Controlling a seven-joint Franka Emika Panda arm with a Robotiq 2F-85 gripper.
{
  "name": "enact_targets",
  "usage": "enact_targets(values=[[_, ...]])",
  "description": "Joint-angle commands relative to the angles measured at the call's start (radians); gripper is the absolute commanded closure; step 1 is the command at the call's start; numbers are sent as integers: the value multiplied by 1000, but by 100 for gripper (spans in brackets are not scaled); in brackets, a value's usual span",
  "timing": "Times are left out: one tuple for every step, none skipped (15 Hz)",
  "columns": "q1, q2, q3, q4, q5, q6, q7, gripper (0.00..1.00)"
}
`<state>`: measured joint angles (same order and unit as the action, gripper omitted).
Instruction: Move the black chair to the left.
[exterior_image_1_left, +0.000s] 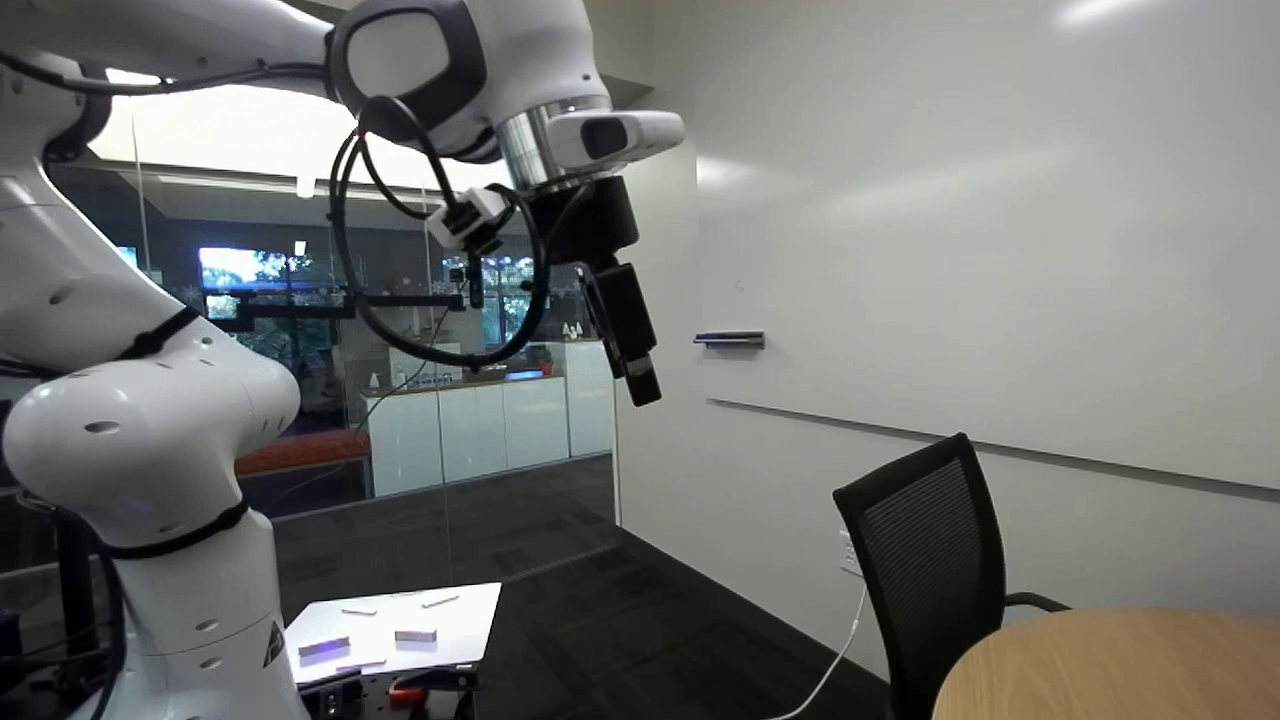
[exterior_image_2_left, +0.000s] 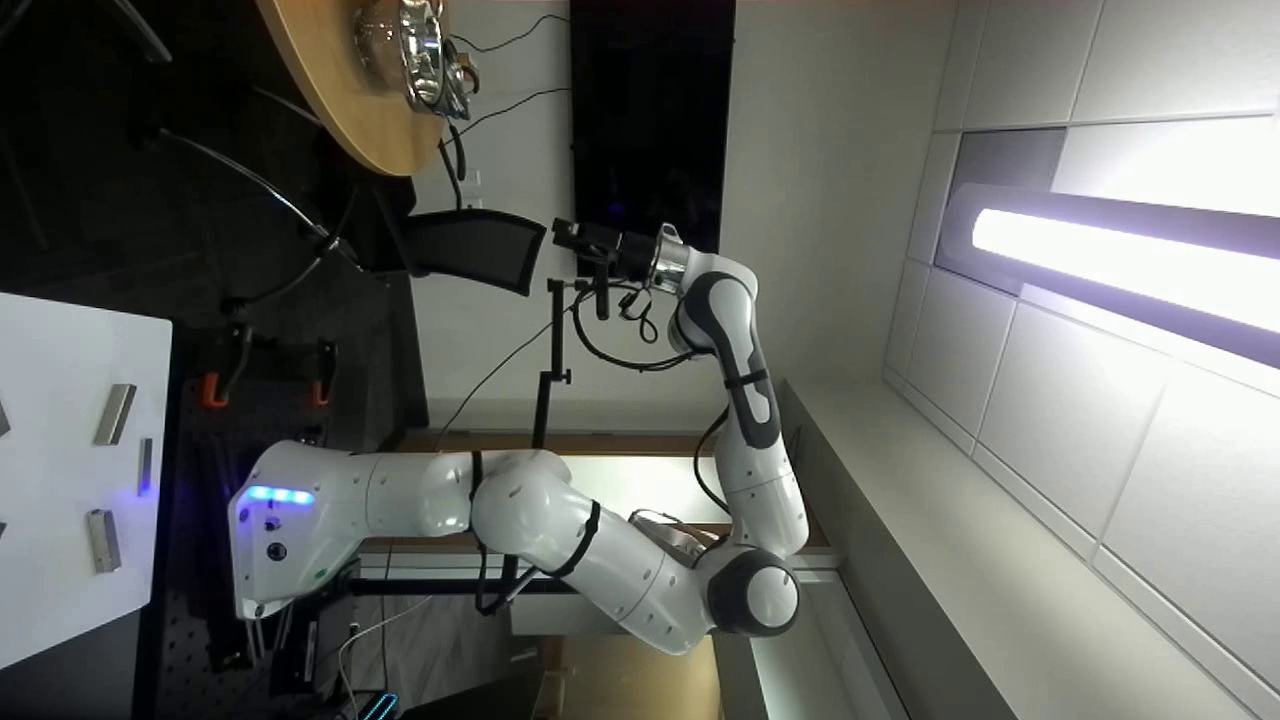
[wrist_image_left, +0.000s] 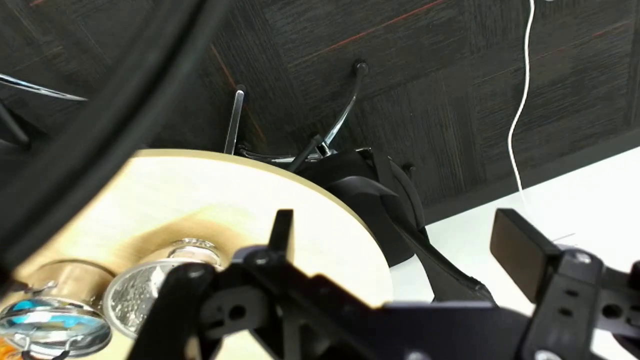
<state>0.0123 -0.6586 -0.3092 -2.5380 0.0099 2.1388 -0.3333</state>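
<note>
- Chair (exterior_image_1_left: 930, 575), right, at the table (exterior_image_1_left: 1130, 665): looks heavy, probably rolls; mesh (exterior_image_1_left: 925, 530) likely springy.
- Gripper (wrist_image_left: 397, 232): spread, pinching nothing.
- I'd grip the stiffer-looking top rim (exterior_image_1_left: 900, 466), pulling left.

In an exterior view, the bottom edge crops the black chair (exterior_image_1_left: 930, 560), its seat out of sight, and the round wooden table (exterior_image_1_left: 1120, 665) runs past the right edge. In the wrist view, a black cable (wrist_image_left: 90, 145) (badly blurred) hides part of that table; a cropped orange thing (wrist_image_left: 7, 351) is unidentifiable.
</note>
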Motion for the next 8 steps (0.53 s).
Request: enact_targets(values=[[33,141,17,127,46,-3,-61,0],[45,172,22,158,57,-10,-78,0],[51,199,30,184,63,-14,-94,0],[61,229,41,214,76,-23,-105,0],[69,255,48,238,89,-25,-122,0],[76,281,57,260,106,-25,-135,0],[79,301,68,279,120,-27,-142,0],[80,319,76,292,135,-30,-154,0]])
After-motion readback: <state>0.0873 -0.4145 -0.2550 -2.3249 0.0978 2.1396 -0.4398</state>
